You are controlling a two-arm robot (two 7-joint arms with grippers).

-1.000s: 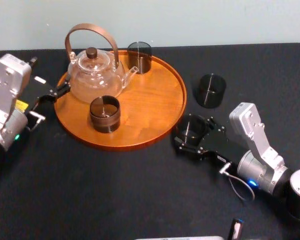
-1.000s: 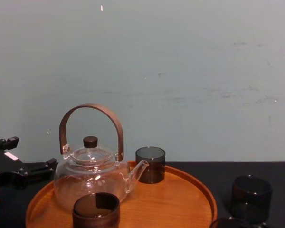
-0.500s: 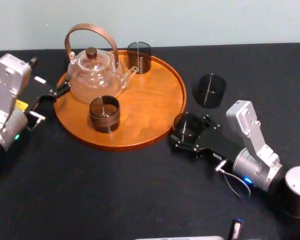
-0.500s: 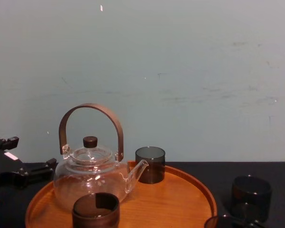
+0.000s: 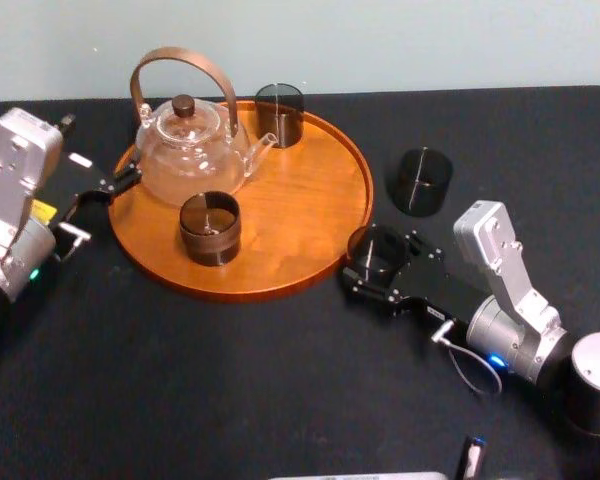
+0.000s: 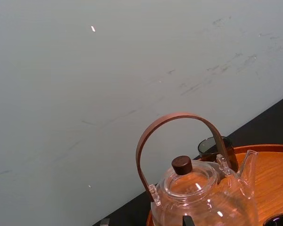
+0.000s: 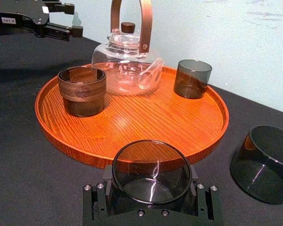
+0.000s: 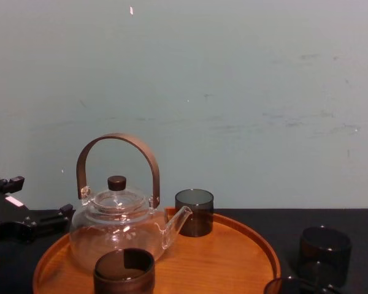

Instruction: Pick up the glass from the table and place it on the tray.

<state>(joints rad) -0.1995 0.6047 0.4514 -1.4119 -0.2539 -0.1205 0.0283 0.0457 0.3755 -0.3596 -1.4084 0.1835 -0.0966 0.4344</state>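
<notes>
Glass [image 7: 151, 174]: likely fragile and slick; hold by its sides.
Right claw [image 5: 382, 262]: lower right, closed around glass.
Left claw [image 5: 108, 205]: left edge, open, empty.

The right gripper [image 7: 152, 193] grips a smoky glass [image 7: 152, 169]; one finger bears on each side of its wall. The glass is upright, just short of the nearest rim of the tray [image 7: 132, 117], over the table [image 7: 19, 155]. On the tray stand a clear teapot [image 7: 127, 70] with a brown hoop handle, a brown-banded cup [image 7: 82, 91] and a second smoky glass [image 7: 192, 78], each apart from the others. A third dark glass [image 7: 264, 162] stands on the table beside the tray. Beyond the tray's left side, the left gripper [image 7: 68, 21] sits with its fingers spread.
</notes>
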